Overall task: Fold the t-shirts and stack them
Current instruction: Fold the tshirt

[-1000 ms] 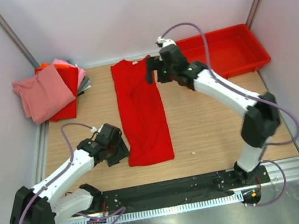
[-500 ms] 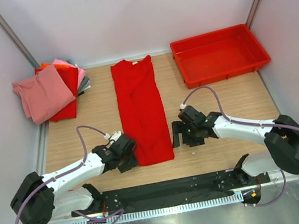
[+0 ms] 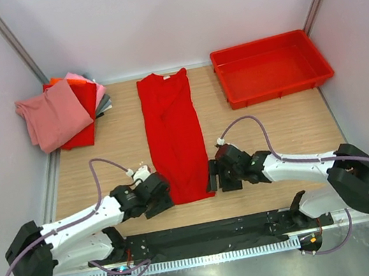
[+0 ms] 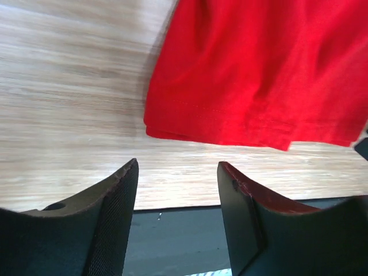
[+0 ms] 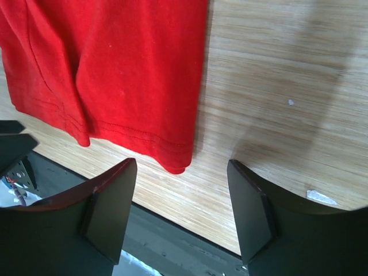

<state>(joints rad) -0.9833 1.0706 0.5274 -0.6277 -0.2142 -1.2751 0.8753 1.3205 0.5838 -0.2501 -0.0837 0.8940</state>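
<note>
Overhead, the red t-shirt lies flat on the table as a long narrow strip, collar at the far end and hem towards the arm bases. At the far left corner sits the stack of folded shirts, with a dusty pink one on top and red, orange and grey edges showing beneath. The red tray stands at the far right, well apart from the strip. Both arms lie low over the near part of the table. The left gripper is just beside the hem's near-left corner and the right gripper is just beside its near-right corner.

From the left wrist, the left gripper has its two fingers spread with bare wood between them and grips nothing. The red t-shirt fills the upper right, its stitched hem edge and left corner just ahead of the fingertips and not touching them. The black base rail shows below the table edge.

From the right wrist, the right gripper is likewise parted and holds nothing. The corner of the red t-shirt hem points into the gap between the two fingertips. Bare table lies to the right.
</note>
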